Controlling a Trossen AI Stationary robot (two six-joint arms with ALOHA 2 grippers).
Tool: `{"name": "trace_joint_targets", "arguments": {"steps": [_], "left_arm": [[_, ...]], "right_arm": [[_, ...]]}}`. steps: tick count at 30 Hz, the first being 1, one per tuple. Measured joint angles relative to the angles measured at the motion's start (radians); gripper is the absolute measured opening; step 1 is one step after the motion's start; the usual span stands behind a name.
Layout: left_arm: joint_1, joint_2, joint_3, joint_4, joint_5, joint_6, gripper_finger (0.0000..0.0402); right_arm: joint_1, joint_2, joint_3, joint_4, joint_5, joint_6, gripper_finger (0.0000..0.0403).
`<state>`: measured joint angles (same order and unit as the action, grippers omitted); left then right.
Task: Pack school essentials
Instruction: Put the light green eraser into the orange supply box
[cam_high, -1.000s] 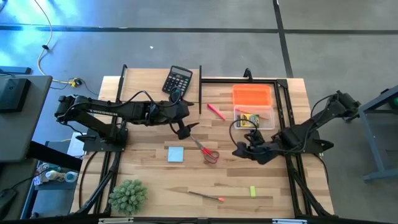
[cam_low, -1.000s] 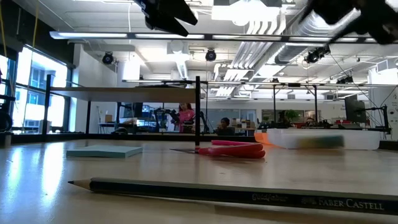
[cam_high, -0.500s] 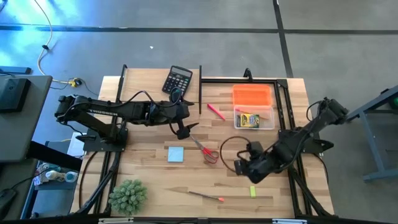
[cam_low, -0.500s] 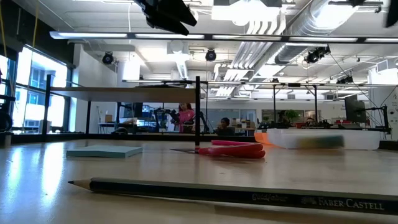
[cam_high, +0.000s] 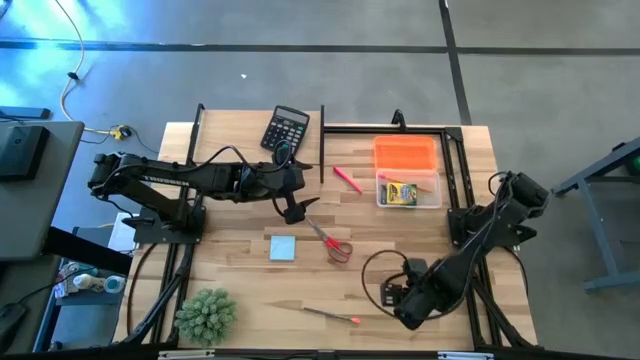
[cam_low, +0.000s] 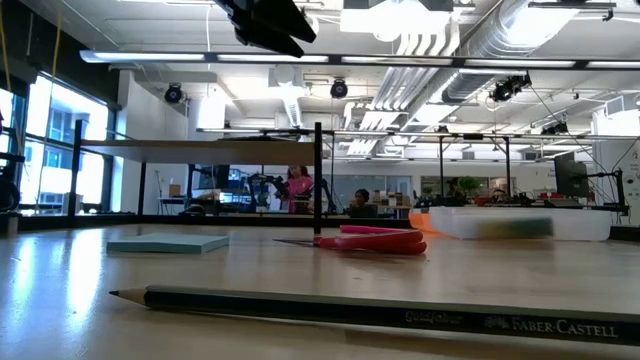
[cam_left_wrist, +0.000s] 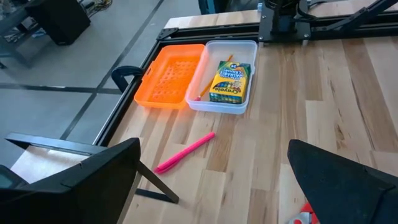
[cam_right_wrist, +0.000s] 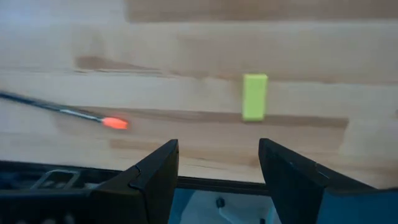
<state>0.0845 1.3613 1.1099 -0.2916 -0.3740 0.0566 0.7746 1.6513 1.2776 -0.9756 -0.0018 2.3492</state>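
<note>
My right gripper (cam_high: 398, 300) hangs open over the table's near right part. In the right wrist view it (cam_right_wrist: 216, 146) looks down on the lime-green eraser (cam_right_wrist: 254, 96) and a pencil's orange tip (cam_right_wrist: 112, 122); from above, the arm hides the eraser. My left gripper (cam_high: 297, 208) hovers open mid-table, above the red-handled scissors (cam_high: 330, 239). The pale blue note pad (cam_high: 283, 247), pink marker (cam_high: 347, 178) and pencil (cam_high: 330, 315) lie flat on the wood. The yellow crayon box (cam_left_wrist: 229, 81) lies in the clear box (cam_high: 407, 190) with a thin pencil.
The orange lid (cam_high: 405, 153) lies beside the clear box toward the far edge. A black calculator (cam_high: 286, 128) sits at the far edge, a spiky green plant (cam_high: 206, 315) at the near left corner. A black frame (cam_high: 322, 150) stands mid-table. Bare wood lies between note pad and plant.
My right arm has swung from beside the clear box toward the table's near edge, and its gripper now hangs over the eraser. My left arm has kept still. Nothing on the table has moved.
</note>
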Motion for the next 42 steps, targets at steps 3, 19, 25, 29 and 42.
{"name": "trace_joint_targets", "arguments": {"steps": [3,19,25,29,42], "left_arm": [[0.000,0.000,0.000,0.000,0.003,0.000,0.0396],[0.000,0.000,0.000,0.000,0.004,-0.001,0.0397],[0.000,0.000,0.000,0.000,0.004,-0.001,0.0396],[0.000,0.000,0.000,0.001,0.004,-0.001,0.0397],[0.000,0.000,0.000,0.003,0.004,-0.001,0.0397]], "right_arm": [[0.008,0.036,0.000,0.000,-0.027,0.007,0.0210],[0.014,0.225,-0.001,0.038,-0.033,-0.099,0.0210],[0.026,0.246,-0.001,0.030,-0.030,-0.083,0.0210],[0.051,0.256,-0.017,0.041,-0.024,-0.046,0.0210],[0.084,0.267,-0.019,0.038,0.030,-0.018,0.0210]]}}
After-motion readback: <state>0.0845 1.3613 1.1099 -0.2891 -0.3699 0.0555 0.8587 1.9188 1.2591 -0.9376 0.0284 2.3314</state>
